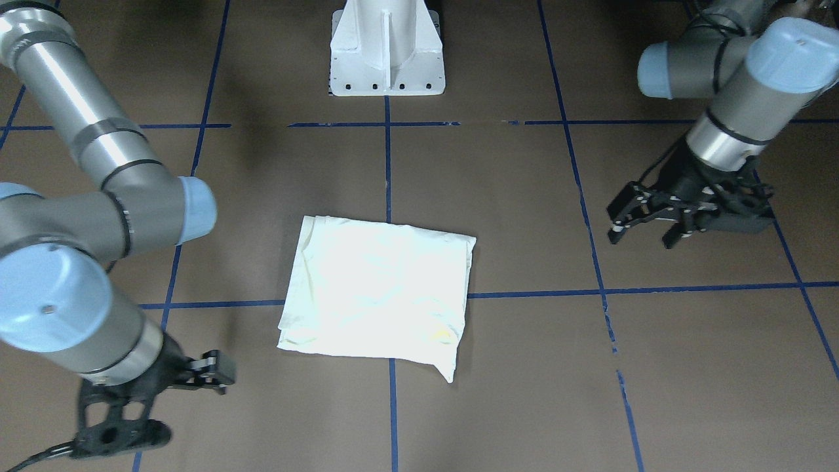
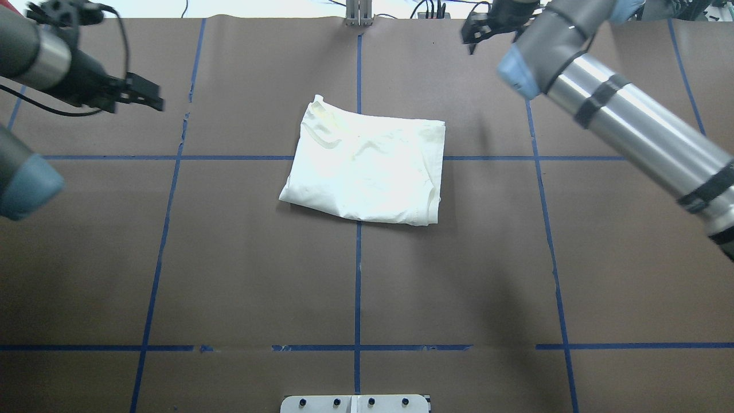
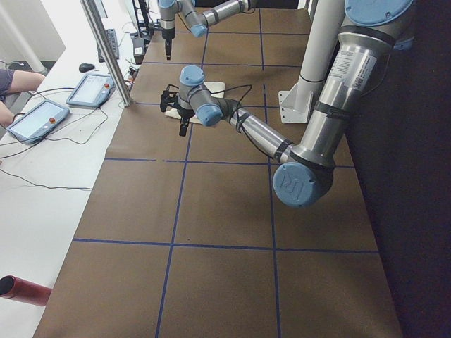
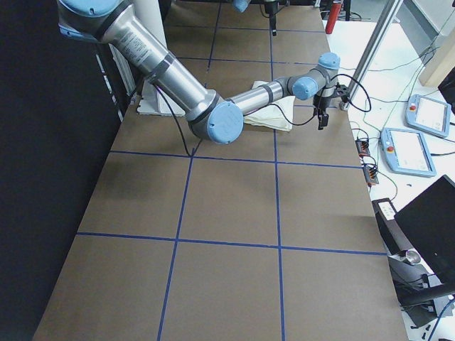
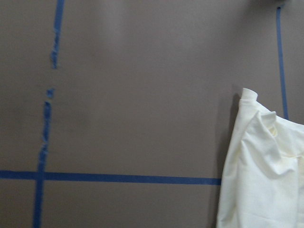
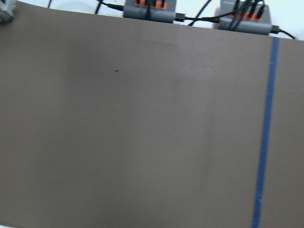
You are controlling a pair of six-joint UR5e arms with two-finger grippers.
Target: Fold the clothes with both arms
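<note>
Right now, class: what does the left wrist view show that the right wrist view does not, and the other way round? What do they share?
Only the left wrist view: the shirt, cream, at the picture's right edge, and a spot where two tape lines cross.
Only the right wrist view: the table's far edge, with grey boxes beyond it.
Both: the brown table and blue tape. Neither shows a pincer.
</note>
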